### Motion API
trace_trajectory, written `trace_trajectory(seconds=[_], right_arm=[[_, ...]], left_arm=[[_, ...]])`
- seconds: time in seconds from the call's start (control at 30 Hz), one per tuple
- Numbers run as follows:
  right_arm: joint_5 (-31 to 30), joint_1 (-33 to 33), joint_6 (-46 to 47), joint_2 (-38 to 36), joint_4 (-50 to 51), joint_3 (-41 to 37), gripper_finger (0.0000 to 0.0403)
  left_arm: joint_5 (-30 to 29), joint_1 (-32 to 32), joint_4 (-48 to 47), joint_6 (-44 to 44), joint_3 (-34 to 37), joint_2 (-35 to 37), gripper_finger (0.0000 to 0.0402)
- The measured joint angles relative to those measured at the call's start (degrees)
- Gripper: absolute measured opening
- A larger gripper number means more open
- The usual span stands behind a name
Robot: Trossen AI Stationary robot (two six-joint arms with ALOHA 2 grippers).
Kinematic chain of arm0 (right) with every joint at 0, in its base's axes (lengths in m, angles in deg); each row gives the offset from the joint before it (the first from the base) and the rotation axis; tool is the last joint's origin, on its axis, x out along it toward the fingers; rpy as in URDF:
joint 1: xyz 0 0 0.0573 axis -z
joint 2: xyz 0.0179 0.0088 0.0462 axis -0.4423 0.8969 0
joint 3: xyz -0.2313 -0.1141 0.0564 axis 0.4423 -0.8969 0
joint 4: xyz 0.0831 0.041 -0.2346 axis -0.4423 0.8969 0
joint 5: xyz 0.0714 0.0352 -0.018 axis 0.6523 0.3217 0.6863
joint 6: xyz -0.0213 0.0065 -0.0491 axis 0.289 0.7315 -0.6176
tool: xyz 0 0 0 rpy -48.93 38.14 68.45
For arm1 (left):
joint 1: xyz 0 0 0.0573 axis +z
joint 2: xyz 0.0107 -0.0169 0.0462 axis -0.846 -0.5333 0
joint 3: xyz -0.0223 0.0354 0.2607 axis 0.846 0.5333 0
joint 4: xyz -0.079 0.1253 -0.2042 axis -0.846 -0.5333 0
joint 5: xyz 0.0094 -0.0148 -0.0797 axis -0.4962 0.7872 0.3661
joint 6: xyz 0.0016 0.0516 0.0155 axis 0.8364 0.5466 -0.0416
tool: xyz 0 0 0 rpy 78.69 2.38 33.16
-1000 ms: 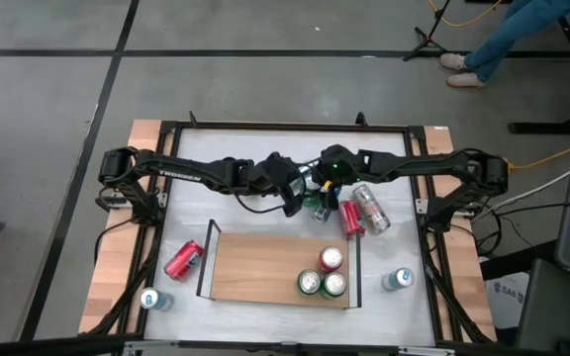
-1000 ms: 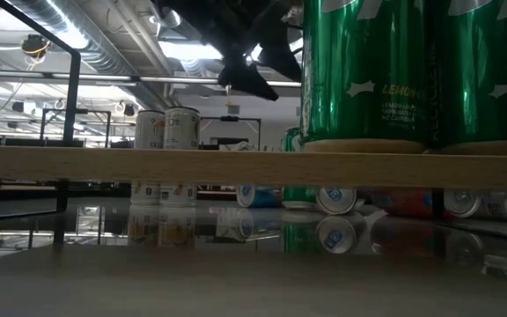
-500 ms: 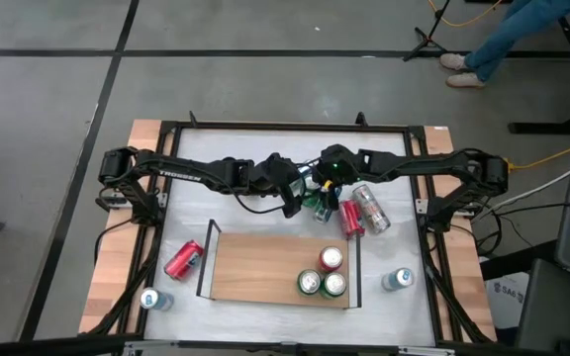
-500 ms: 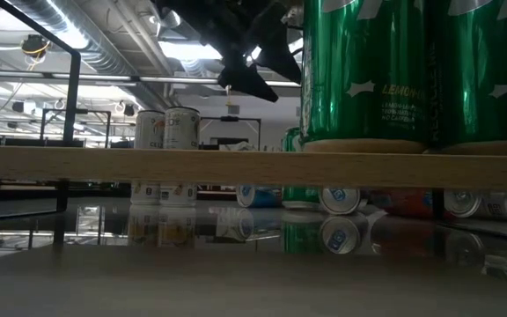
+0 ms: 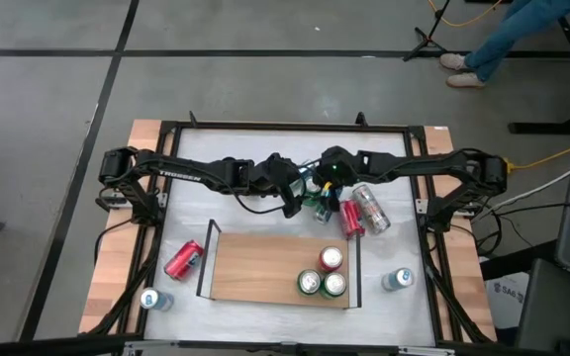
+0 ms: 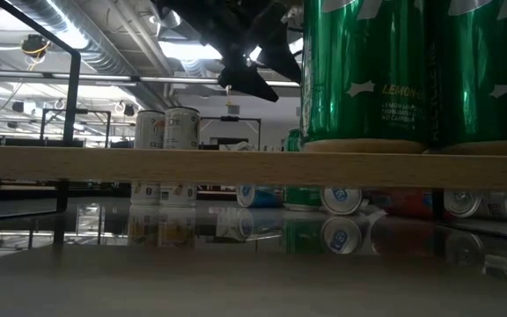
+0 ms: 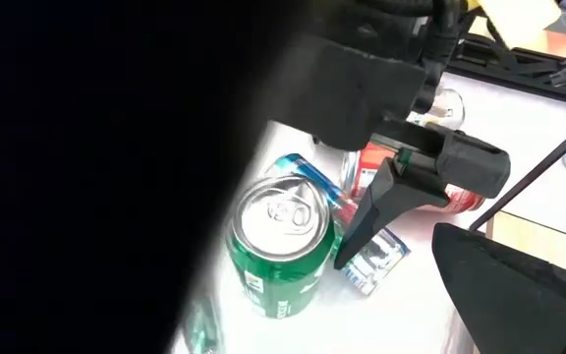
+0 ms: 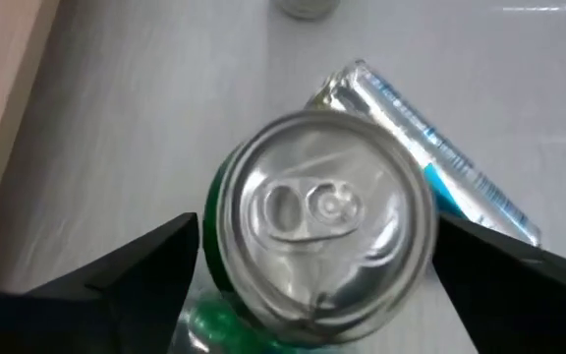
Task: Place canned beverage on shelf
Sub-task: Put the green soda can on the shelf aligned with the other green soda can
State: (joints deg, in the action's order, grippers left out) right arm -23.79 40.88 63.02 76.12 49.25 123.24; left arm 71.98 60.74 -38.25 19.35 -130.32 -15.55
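The shelf [image 5: 265,269] sits near me with three cans at its right end. My right gripper [image 8: 312,256] straddles an upright green can [image 8: 317,221] behind it, jaws wide and clear of its sides, so it stands unheld. My left gripper [image 5: 292,205] waits beside, open.

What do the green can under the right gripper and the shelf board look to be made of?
Green can: likely aluminium, going by its bright reflective lid with a pull tab and its glossy printed side. Shelf: apparently wood, a matte light-brown board with thin black rails at its ends.
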Motion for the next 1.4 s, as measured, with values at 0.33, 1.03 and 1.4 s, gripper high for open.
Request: trace_trajectory(seconds=[0.33, 1.03, 1.4], right_arm=[[0.0, 0.0, -0.1, -2.6, 0.8, 0.1, 0.0394], [-7.1, 0.0, -3.4, -23.9, 22.7, 0.3, 0.0395], [-7.1, 0.0, -3.1, -31.4, 22.7, -7.8, 0.0395]], left_arm=[[0.0, 0.0, 1.3, 0.0, 0.0, 0.0, 0.0391], [-0.1, 2.4, 9.0, -0.1, 0.0, -0.4, 0.0391], [-1.6, 2.4, 9.5, -0.1, 0.0, -6.8, 0.0391]])
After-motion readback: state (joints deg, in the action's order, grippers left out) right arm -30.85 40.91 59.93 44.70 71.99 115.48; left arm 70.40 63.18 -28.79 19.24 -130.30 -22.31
